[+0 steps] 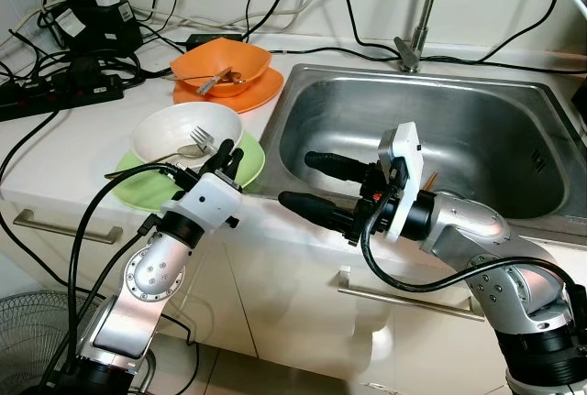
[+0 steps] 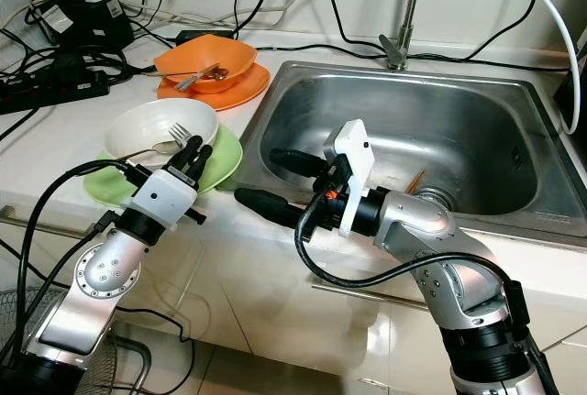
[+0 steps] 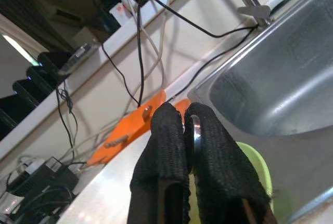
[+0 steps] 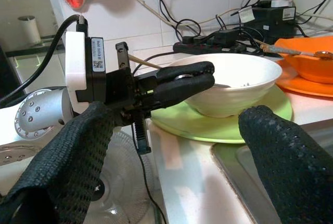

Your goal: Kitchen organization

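Observation:
A white bowl (image 1: 174, 129) holding a fork (image 1: 204, 138) and a spoon sits on a green plate (image 1: 254, 164) on the counter, left of the sink (image 1: 477, 138). My left gripper (image 1: 229, 159) is at the bowl's near right rim, its fingers (image 3: 166, 135) pinched together on the fork. My right gripper (image 1: 298, 180) hovers open over the sink's front left corner, pointing toward the bowl, nothing between its fingers (image 4: 270, 146). Behind these, an orange bowl (image 1: 220, 65) with a spoon rests on an orange plate (image 1: 257, 94).
Chopsticks (image 1: 429, 180) lie in the sink near the drain. A faucet (image 1: 422, 10) rises behind the sink. Power strips and cables (image 1: 55, 93) crowd the counter's back left. A floor fan (image 1: 27, 331) stands below the counter's edge.

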### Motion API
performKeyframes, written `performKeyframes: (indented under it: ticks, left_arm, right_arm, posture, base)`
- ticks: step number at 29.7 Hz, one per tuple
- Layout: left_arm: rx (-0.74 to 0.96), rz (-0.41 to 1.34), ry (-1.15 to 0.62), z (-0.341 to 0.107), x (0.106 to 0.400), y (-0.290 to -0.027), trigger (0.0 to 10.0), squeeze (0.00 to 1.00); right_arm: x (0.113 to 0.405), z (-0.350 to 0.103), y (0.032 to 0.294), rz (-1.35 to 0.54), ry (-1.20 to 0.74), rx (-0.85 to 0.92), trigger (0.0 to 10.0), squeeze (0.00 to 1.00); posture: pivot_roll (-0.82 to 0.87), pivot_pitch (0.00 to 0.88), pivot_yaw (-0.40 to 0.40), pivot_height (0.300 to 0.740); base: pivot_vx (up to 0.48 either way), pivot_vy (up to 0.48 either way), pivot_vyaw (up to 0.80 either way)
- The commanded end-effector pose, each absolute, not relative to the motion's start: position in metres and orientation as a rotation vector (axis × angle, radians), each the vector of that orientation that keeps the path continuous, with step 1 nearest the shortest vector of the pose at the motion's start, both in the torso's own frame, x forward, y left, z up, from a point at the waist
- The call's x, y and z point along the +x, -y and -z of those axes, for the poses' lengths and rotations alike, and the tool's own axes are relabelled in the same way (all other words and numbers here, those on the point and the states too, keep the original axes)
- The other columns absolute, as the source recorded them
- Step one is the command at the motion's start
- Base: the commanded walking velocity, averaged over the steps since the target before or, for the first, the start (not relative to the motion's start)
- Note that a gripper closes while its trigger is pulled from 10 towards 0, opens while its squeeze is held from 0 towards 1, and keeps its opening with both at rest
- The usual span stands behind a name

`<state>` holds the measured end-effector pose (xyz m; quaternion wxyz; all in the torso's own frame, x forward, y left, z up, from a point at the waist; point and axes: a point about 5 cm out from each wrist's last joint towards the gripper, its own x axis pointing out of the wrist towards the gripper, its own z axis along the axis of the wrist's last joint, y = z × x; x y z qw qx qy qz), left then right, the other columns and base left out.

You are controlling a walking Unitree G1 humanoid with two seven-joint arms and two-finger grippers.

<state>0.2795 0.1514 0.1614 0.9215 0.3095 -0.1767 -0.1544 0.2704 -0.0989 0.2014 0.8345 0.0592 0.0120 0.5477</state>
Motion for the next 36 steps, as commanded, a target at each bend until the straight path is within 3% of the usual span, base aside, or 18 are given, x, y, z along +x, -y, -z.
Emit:
performKeyframes:
  ticks: [1,11,22,31,33,34,36]
  left_arm:
    - [0.650,0.337,0.352,-0.160,0.280,-0.150,0.0,0.00]
    - [0.797,0.247,0.508,-0.185,0.277,-0.153,0.0,0.00]
    - [0.745,0.245,0.634,-0.218,0.273,-0.144,0.0,0.00]
    - [0.400,0.337,0.645,-0.250,0.276,-0.126,0.0,0.00]
    - [0.143,0.336,0.583,-0.254,0.281,-0.129,0.0,0.00]
    - [-0.165,0.331,0.517,-0.256,0.287,-0.132,0.0,0.00]
    - [-0.415,0.336,0.465,-0.254,0.292,-0.133,0.0,0.00]
  right_arm:
    - [0.271,-0.202,0.099,-1.152,-0.022,0.117,10.0,0.00]
    - [0.273,-0.202,0.098,-1.148,-0.017,0.122,10.0,0.00]
    - [0.275,-0.202,0.097,-1.146,-0.013,0.126,10.0,0.00]
    - [0.278,-0.203,0.097,-1.133,-0.004,0.139,10.0,0.00]
    - [0.280,-0.203,0.098,-1.124,-0.002,0.145,10.0,0.00]
    - [0.281,-0.203,0.098,-1.111,-0.001,0.160,10.0,0.00]
    - [0.283,-0.203,0.099,-1.099,0.001,0.175,10.0,0.00]
  posture:
    - [-0.07,0.000,0.058,0.740]
    - [-0.07,0.000,0.052,0.740]
    - [-0.06,0.000,0.051,0.740]
    - [-0.06,0.000,0.050,0.740]
    - [-0.06,0.000,0.051,0.740]
    - [-0.06,0.000,0.051,0.740]
    - [-0.06,0.000,0.052,0.740]
  base:
    - [0.000,0.000,0.00]
    - [0.000,0.000,0.00]
    - [0.000,0.000,0.00]
    - [0.000,0.000,0.00]
    - [0.000,0.000,0.00]
    - [0.000,0.000,0.00]
    - [0.000,0.000,0.00]
